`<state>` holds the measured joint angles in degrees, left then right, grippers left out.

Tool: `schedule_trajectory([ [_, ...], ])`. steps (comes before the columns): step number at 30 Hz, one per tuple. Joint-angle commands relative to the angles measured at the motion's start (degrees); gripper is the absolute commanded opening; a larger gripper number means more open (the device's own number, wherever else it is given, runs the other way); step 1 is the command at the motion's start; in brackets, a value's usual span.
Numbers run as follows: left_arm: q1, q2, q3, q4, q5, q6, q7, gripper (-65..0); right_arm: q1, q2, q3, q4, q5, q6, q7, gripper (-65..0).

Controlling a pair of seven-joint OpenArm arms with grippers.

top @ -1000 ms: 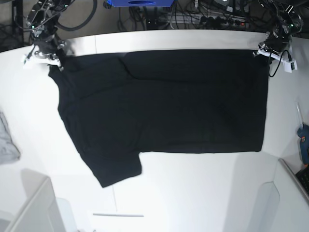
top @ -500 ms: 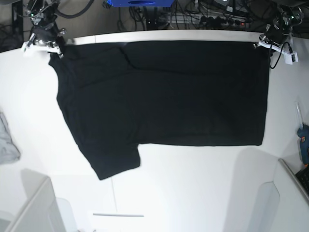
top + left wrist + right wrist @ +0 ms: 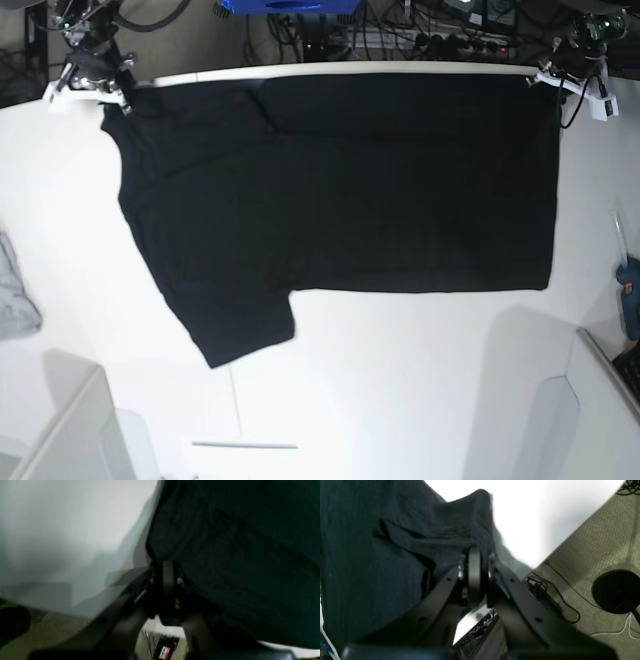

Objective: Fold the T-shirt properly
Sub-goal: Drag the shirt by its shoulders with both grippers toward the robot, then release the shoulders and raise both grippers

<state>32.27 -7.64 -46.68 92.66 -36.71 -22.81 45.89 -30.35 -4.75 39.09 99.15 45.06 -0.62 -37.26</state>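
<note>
The black T-shirt (image 3: 340, 190) lies spread across the white table (image 3: 400, 400), plain face up, no print showing. One sleeve hangs toward the front left. My right gripper (image 3: 112, 95) is shut on the shirt's far left corner; in the right wrist view the jaws pinch a bunched fold of black cloth (image 3: 460, 527) at the gripper (image 3: 476, 555). My left gripper (image 3: 548, 82) is shut on the far right corner; in the left wrist view the gripper (image 3: 167, 565) clamps the shirt's edge (image 3: 237, 542). Both corners sit at the table's far edge.
A small grey cloth (image 3: 12, 290) lies at the left edge. A blue tool (image 3: 630, 285) lies at the right edge. A thin white stick (image 3: 245, 445) lies near the front. Light bins stand at front left (image 3: 60, 430) and front right (image 3: 590, 410). Cables run behind the table.
Both grippers have pulled the shirt's far edge back toward the table's far edge; the cloth has slid with them and lies flatter and more stretched.
</note>
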Motion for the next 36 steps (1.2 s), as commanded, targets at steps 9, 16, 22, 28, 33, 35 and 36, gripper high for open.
schedule_trajectory([
  [9,1.5,-0.1,-0.4,2.0,3.0,1.0,2.9,-65.0,-0.5,0.5,0.4,0.8,-0.3,0.0,0.5,-65.0],
  [16,1.5,-0.1,-0.6,2.0,3.0,1.0,2.9,-46.1,-1.2,0.4,0.6,0.8,-0.3,0.0,0.8,-46.5],
  [22,1.4,-0.1,-0.8,3.7,2.6,0.9,2.8,-15.1,-1.3,0.0,2.4,1.9,-0.2,0.0,0.8,-32.0],
  [28,1.2,-0.1,-6.6,8.1,2.6,0.9,2.9,-14.0,-1.5,-0.1,7.3,6.1,-0.2,0.0,0.8,-32.1],
  [33,-0.5,-0.6,-10.8,10.3,2.6,0.8,2.9,-14.5,1.4,2.8,8.2,6.2,-0.3,0.0,0.6,-31.8],
  [35,-1.5,-0.8,-10.9,10.6,3.0,0.8,2.9,-18.6,3.3,4.2,7.8,5.9,-0.3,0.0,0.5,-31.8],
  [36,-2.0,-1.4,-10.5,10.6,3.0,0.8,2.9,-23.2,4.5,4.8,6.7,5.8,-0.4,0.0,0.5,-31.8],
])
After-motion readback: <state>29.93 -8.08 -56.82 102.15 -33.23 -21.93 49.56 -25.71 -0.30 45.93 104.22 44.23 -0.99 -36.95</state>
